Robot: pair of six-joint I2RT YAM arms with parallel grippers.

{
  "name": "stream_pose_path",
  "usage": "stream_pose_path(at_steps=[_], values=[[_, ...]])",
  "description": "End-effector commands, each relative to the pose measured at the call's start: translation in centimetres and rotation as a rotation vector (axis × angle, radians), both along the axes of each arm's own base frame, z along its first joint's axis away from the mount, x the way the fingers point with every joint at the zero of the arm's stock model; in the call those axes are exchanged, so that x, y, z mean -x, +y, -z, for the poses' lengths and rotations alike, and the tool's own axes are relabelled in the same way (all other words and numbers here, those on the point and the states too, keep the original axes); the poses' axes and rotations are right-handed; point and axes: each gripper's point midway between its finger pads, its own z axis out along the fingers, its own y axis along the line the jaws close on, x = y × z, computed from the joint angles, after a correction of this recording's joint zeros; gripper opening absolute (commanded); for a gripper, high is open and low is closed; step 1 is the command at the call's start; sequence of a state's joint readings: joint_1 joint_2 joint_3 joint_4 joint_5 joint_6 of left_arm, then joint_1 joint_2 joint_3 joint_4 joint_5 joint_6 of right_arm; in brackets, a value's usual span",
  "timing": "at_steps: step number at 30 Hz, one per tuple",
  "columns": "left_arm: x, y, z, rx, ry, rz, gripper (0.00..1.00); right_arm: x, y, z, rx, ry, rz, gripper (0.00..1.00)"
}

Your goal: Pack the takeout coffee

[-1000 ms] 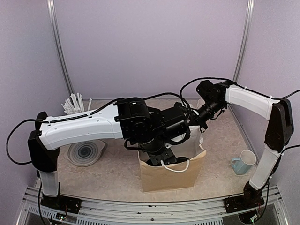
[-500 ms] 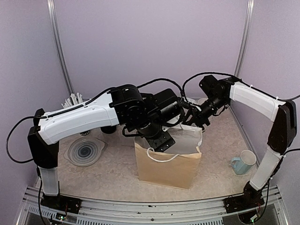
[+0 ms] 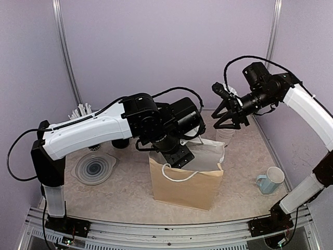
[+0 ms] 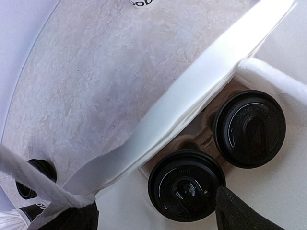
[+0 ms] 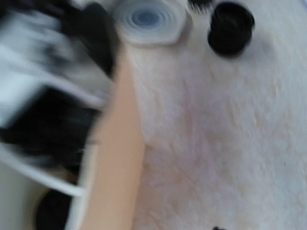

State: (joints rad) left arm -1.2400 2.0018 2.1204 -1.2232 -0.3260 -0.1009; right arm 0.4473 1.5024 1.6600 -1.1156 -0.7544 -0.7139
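Bag (image 3: pixel 182 188): matt brown paper. Coffee cup lids (image 4: pixel 186 185): smooth black plastic. Table (image 4: pixel 96 86): mottled, matt.

Light blue handled mug (image 3: pixel 270 180) is standing upright at the right side of the table (image 3: pixel 125 195), its handle pointing left. Translucent ringed disc (image 3: pixel 94 169) is lying flat at the left, and a bundle of white sticks (image 3: pixel 80 112) is standing behind it. Black round stack (image 5: pixel 230 21) is sitting near the disc in the blurred right wrist view. Clear plastic cup is standing toward the back right.

The takeout coffee lids (image 4: pixel 186 184) are black, the paper bag (image 3: pixel 182 188) tan, the mug (image 3: pixel 270 180) pale blue.
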Motion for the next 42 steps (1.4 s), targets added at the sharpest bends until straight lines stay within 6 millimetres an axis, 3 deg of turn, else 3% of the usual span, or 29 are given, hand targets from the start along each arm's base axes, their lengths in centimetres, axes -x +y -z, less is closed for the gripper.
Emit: stream_pose_path(at_steps=[1, 8, 17, 31, 34, 38, 42], values=[[-0.7, 0.1, -1.9, 0.054, -0.022, -0.025, 0.82, 4.7, -0.9, -3.3, -0.094, -0.023, -0.091, 0.49], [-0.9, -0.1, -1.9, 0.066, -0.018, -0.039, 0.81, 8.2, 0.1, -2.6, -0.113, -0.044, -0.179, 0.42], [-0.7, -0.3, -1.4, 0.07, 0.003, -0.048, 0.8, 7.4, 2.8, -1.2, -0.107, -0.092, -0.188, 0.42], [-0.7, -0.4, -1.5, 0.08, 0.004, -0.051, 0.79, 8.9, 5.6, 0.1, -0.087, -0.06, -0.267, 0.4], [-0.7, -0.4, -1.5, 0.08, 0.005, -0.053, 0.8, 9.1, 6.0, 0.1, -0.088, -0.05, -0.277, 0.34], [-0.7, -0.2, -1.4, 0.081, 0.006, -0.055, 0.79, 8.9, 6.4, -0.5, -0.101, -0.042, -0.267, 0.03], [0.3, 0.1, -0.8, 0.06, 0.018, -0.021, 0.79, 8.6, 6.2, -1.2, -0.104, -0.071, -0.241, 0.0]])
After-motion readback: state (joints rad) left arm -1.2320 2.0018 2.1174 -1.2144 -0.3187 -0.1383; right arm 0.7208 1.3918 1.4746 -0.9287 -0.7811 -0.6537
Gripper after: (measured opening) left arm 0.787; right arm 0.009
